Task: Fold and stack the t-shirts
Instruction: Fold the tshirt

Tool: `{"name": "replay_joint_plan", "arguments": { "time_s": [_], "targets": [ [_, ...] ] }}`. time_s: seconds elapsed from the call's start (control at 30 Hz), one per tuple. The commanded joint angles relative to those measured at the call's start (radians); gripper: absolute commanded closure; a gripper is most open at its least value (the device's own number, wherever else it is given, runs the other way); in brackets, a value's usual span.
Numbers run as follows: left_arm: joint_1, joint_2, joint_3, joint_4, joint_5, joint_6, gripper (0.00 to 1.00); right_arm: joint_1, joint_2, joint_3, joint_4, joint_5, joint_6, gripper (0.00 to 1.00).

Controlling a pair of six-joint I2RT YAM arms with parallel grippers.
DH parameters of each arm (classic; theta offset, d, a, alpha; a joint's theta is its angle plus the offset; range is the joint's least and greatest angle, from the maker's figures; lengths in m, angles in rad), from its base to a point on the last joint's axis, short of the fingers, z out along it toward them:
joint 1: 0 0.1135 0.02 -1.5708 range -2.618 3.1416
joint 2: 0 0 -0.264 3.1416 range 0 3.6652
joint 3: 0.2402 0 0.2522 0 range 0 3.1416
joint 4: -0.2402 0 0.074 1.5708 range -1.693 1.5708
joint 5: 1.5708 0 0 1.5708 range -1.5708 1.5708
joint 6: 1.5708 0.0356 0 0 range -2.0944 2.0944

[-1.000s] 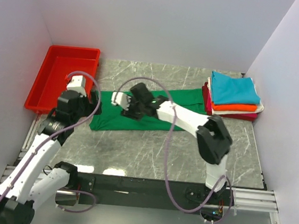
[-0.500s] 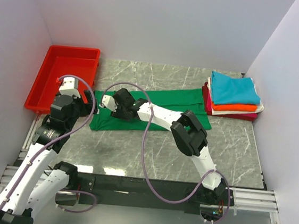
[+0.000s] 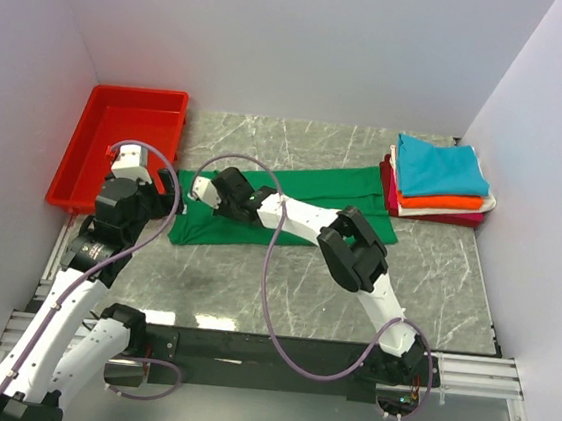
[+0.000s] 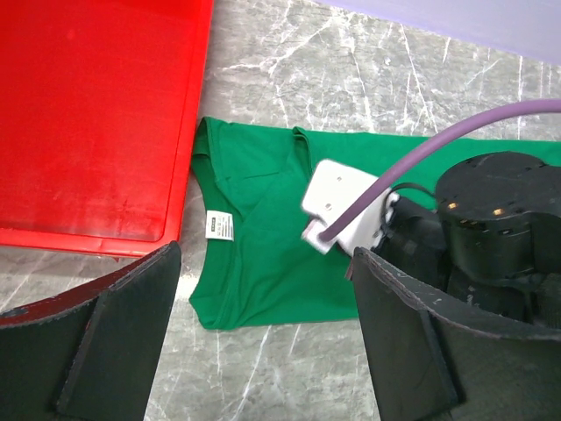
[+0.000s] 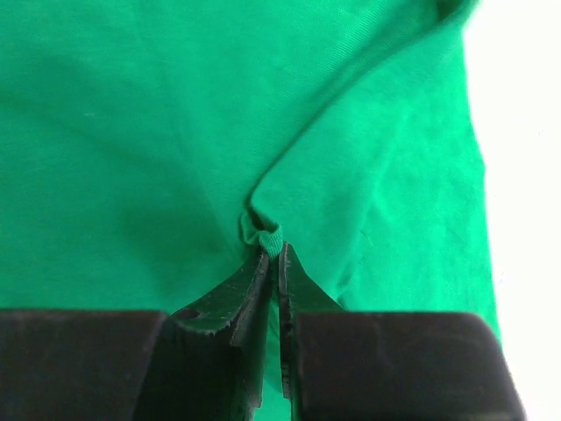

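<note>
A bright green t-shirt (image 3: 308,195) lies spread lengthwise across the marble table, its white neck label (image 4: 218,225) near the left end. My right gripper (image 3: 224,200) presses down on the shirt's left part. In the right wrist view it (image 5: 273,250) is shut on a small pinched fold of the green cloth (image 5: 175,132). My left gripper (image 4: 263,351) hangs open over the bare table just beyond the shirt's left near corner, holding nothing. At the far right sits a stack of folded t-shirts (image 3: 440,177), teal on top of orange, white and red.
A red plastic tray (image 3: 117,143) stands at the far left, its long side close to the shirt's left end (image 4: 184,132). The right arm's purple cable (image 3: 266,259) loops over the table's middle. White walls close in both sides and the back.
The right arm reached left along the green shirt and its jaws closed on a pinch of cloth. The left arm drew back slightly to the left and stayed open.
</note>
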Motion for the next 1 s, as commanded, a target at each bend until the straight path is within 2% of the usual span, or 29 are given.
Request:
{"name": "replay_joint_plan", "arguments": {
  "time_s": [0.0,0.2,0.27,0.33,0.37,0.4,0.43,0.5,0.73,0.8,0.83,0.9,0.93,0.97],
  "targets": [
    [0.004,0.004,0.006,0.034,-0.008,0.015,0.16,-0.035,-0.105,-0.023,0.075,0.034,0.059,0.89],
    [0.004,0.012,0.007,0.031,-0.008,0.015,0.16,-0.098,-0.157,-0.066,0.098,0.022,0.152,0.89],
    [0.004,0.012,0.007,0.032,-0.008,0.015,0.16,-0.124,-0.165,-0.079,0.109,0.028,0.186,0.87],
    [0.004,0.013,0.006,0.031,-0.008,0.013,0.16,-0.145,-0.177,-0.089,0.124,0.025,0.244,0.77],
    [0.004,0.017,0.006,0.032,-0.008,0.013,0.16,-0.16,-0.18,-0.094,0.128,0.028,0.263,0.69],
    [0.004,0.018,0.007,0.032,-0.008,0.013,0.16,-0.167,-0.18,-0.095,0.131,0.031,0.293,0.56],
    [0.004,0.02,0.006,0.031,-0.01,0.013,0.16,-0.176,-0.18,-0.094,0.119,0.028,0.304,0.53],
    [0.004,0.026,0.007,0.029,-0.01,0.013,0.16,-0.194,-0.173,-0.083,0.105,0.025,0.335,0.48],
    [0.004,0.035,0.007,0.029,-0.008,0.013,0.16,-0.243,-0.234,-0.141,0.098,-0.016,0.346,0.47],
    [0.004,0.04,0.007,0.029,-0.005,0.015,0.16,-0.245,-0.275,-0.155,0.083,-0.108,0.282,0.46],
    [0.004,0.044,0.009,0.029,-0.004,0.015,0.16,-0.245,-0.289,-0.146,0.006,-0.175,0.233,0.46],
    [0.004,0.049,0.012,0.026,-0.002,0.015,0.16,-0.245,-0.335,-0.14,-0.119,-0.341,0.021,0.45],
    [0.004,0.05,0.009,0.028,0.001,0.015,0.16,-0.245,-0.359,-0.173,-0.227,-0.495,-0.069,0.43],
    [0.004,0.05,0.01,0.028,0.003,0.015,0.16,-0.245,-0.425,-0.212,-0.259,-0.556,-0.223,0.4]
  ]
}}
